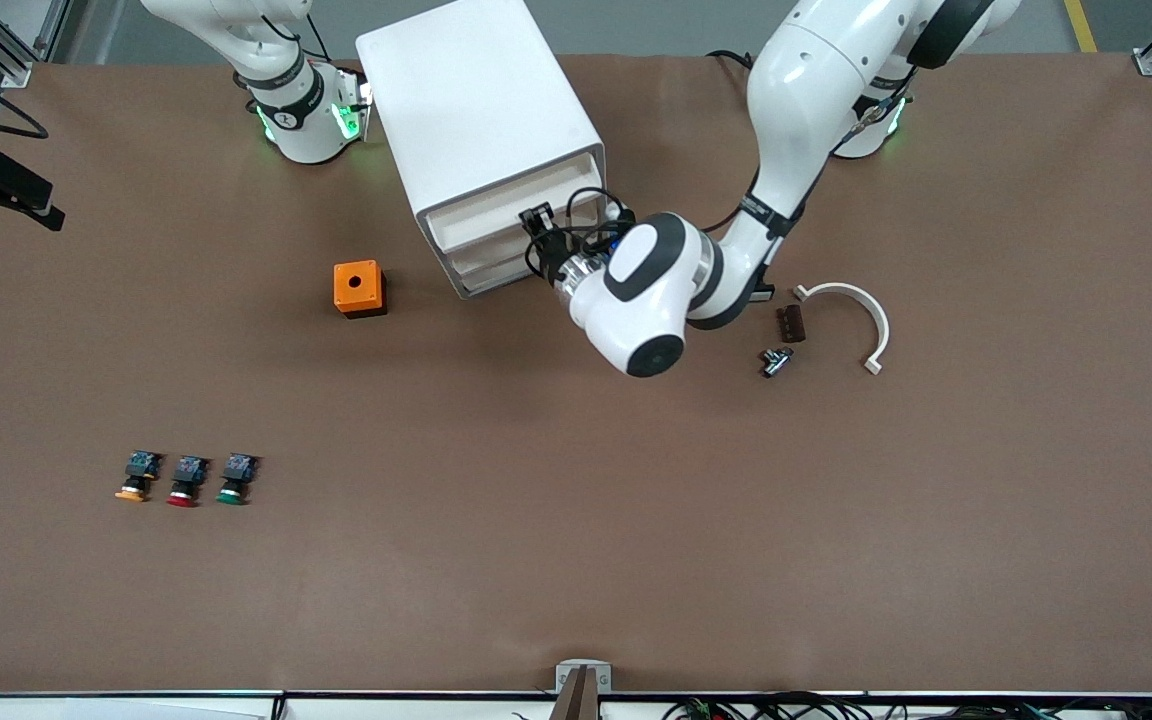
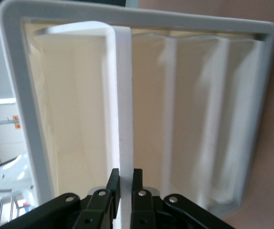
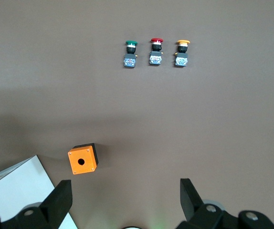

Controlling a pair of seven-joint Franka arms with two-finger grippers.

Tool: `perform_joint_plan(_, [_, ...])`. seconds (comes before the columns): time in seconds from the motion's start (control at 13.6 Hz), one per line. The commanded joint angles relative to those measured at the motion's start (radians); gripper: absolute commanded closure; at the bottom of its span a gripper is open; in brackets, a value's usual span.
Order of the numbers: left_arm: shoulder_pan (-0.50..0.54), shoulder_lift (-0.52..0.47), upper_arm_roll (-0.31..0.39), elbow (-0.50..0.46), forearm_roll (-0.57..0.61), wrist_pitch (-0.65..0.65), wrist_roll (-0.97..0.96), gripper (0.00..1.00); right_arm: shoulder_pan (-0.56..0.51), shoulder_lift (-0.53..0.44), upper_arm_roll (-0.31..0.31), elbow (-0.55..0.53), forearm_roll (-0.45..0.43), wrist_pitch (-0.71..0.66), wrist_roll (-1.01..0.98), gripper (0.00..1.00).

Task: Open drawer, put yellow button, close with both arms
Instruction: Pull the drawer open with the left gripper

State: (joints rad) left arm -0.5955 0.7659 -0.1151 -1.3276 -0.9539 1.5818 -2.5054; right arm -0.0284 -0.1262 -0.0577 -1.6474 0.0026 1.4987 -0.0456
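A large white cabinet (image 1: 481, 120) stood on the brown table (image 1: 576, 560), close to the robots' bases, its drawer fronts angled toward the front camera. The left arm (image 1: 796, 110) reached in from its base to the cabinet's front, and the left gripper (image 1: 539, 232) was at the uppermost drawer (image 1: 511, 215). In the left wrist view its black fingers (image 2: 113, 183) were pinched together on the thin white front edge of that drawer (image 2: 124, 95), one on each face. The drawer looked shut or nearly shut; I could not tell which.

The right arm (image 1: 276, 70) waited near its base. Its gripper (image 3: 126, 198) hung high over the table, fingers spread wide with nothing between them.

The yellow button (image 1: 136, 476) lay on the table, much nearer the front camera than the cabinet and toward the right arm's end. It was the end one in a short row, with a red-capped button (image 1: 186, 480) beside it and a green-capped button (image 1: 235, 478) past that. An orange cube (image 1: 359, 288) with a hole in its top sat between the buttons and the cabinet, just beside the cabinet's front corner.

Toward the left arm's end lay a curved white piece (image 1: 861, 320), a small dark block (image 1: 790, 323) and a small black-and-silver part (image 1: 774, 361).
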Motion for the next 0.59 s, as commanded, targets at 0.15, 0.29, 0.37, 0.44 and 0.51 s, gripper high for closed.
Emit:
perform_joint_plan(0.15, [0.094,0.000,0.038,0.056,0.006,0.003,0.057,0.99,-0.002,0.020,-0.001,0.037,0.007,0.000,0.012,0.00])
perform_joint_plan(0.29, [0.094,0.000,0.078,0.060,0.006,0.004,0.105,0.99,0.002,0.057,-0.001,0.046,-0.006,0.001,0.006,0.00])
perform_joint_plan(0.37, [0.100,0.000,0.089,0.071,0.004,0.006,0.123,0.98,0.001,0.072,-0.001,0.046,-0.012,0.012,0.006,0.00])
perform_joint_plan(0.44, [0.108,0.003,0.092,0.076,0.003,0.009,0.135,0.97,0.002,0.104,-0.001,0.054,-0.032,0.026,0.004,0.00])
perform_joint_plan(0.51, [0.112,0.003,0.095,0.076,0.003,0.032,0.157,0.91,0.005,0.118,-0.001,0.066,-0.068,0.041,0.004,0.00])
